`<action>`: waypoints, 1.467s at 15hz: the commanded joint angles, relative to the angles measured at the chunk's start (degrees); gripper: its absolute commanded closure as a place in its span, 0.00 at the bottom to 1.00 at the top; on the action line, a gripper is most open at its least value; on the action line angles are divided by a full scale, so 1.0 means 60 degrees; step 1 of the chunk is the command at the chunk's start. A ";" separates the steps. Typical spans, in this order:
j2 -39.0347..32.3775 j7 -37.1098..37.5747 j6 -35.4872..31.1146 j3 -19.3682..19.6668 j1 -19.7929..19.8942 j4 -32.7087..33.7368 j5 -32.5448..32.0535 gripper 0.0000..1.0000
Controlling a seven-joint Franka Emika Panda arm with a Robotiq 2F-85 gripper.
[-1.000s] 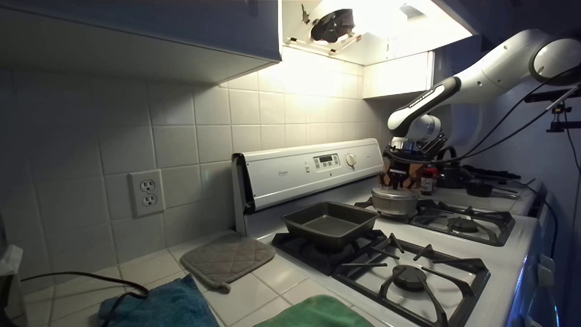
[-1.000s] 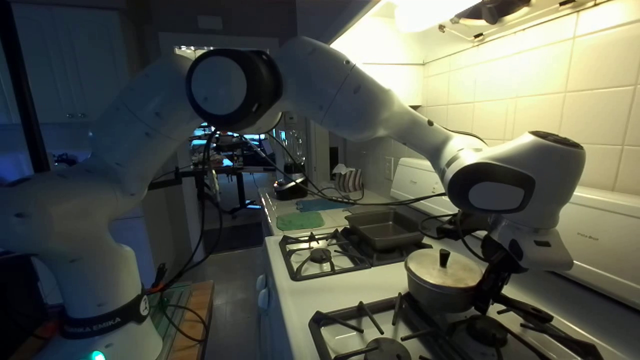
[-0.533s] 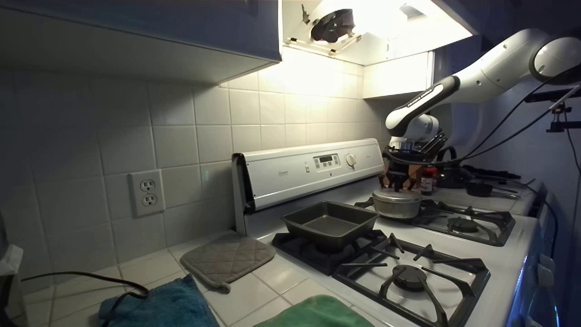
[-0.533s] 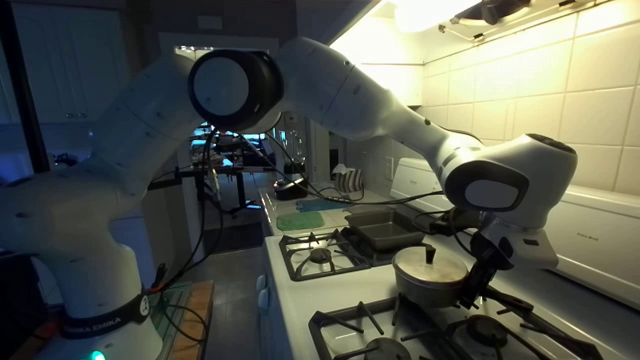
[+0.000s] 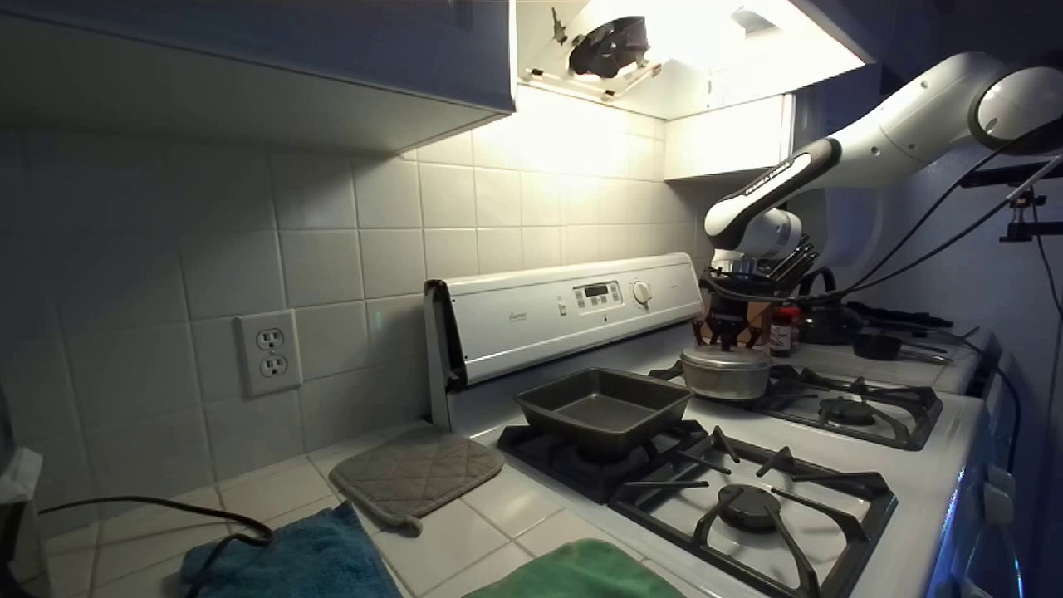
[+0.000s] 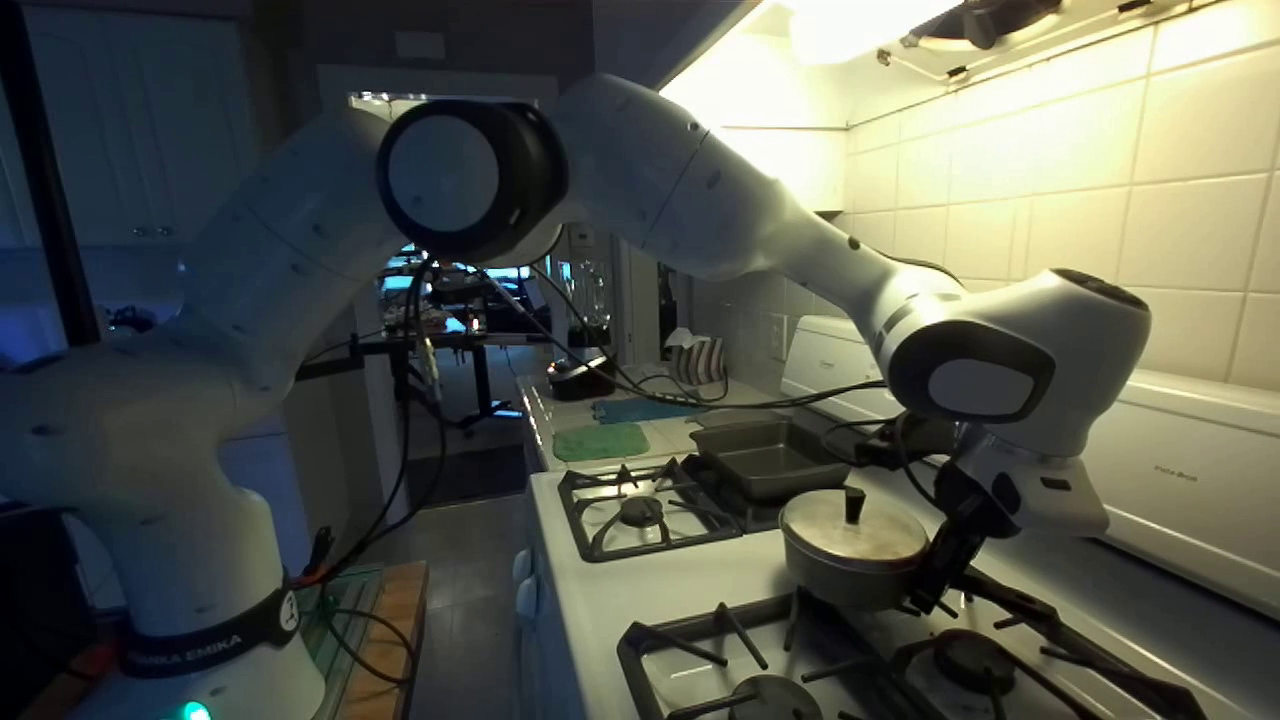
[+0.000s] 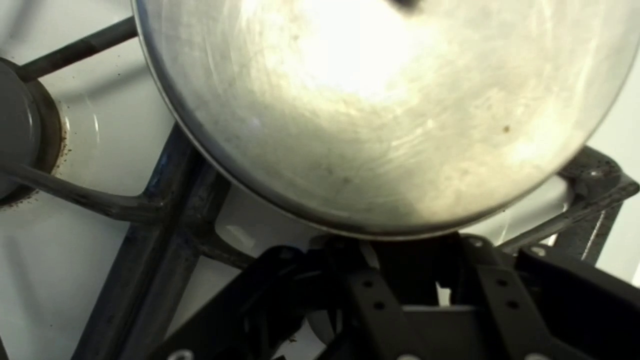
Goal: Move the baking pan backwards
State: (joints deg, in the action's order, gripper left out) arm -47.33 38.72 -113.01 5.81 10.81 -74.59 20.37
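The dark rectangular baking pan (image 5: 604,411) rests on a rear burner grate in both exterior views (image 6: 770,460); the wrist view does not show it. Beside it stands the round silver lidded pot (image 6: 855,560), its lid (image 7: 370,150) filling the top of the wrist view. My gripper (image 6: 925,600) is at the far side of this pot from the pan, low against its wall. Its fingers (image 7: 380,300) stand either side of the pot's dark handle (image 6: 1015,592), closed on it. The lid's rim hides the fingertips in the wrist view.
Black grates (image 5: 751,507) cover the front burners. A grey quilted mat (image 5: 419,473), a blue cloth (image 5: 291,556) and a green cloth (image 5: 581,573) lie on the tiled counter. The stove's back panel (image 5: 573,311) rises behind; a jar (image 5: 781,332) stands beyond the pot.
My gripper and the pot have shifted together towards the stove's front and slightly towards the pan, mostly in the first half second. The baking pan has stayed put.
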 commanded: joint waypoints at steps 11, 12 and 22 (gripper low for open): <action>0.0574 -0.0710 0.0705 -0.0219 -0.0006 -0.0347 0.0178 0.88; 0.0582 -0.0824 0.0730 -0.0232 -0.0009 -0.0369 0.0156 0.88; 0.0427 -0.0888 0.0860 -0.0115 -0.0114 -0.0283 0.0021 0.88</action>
State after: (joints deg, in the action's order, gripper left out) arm -45.71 33.73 -109.26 4.54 10.58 -74.91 20.51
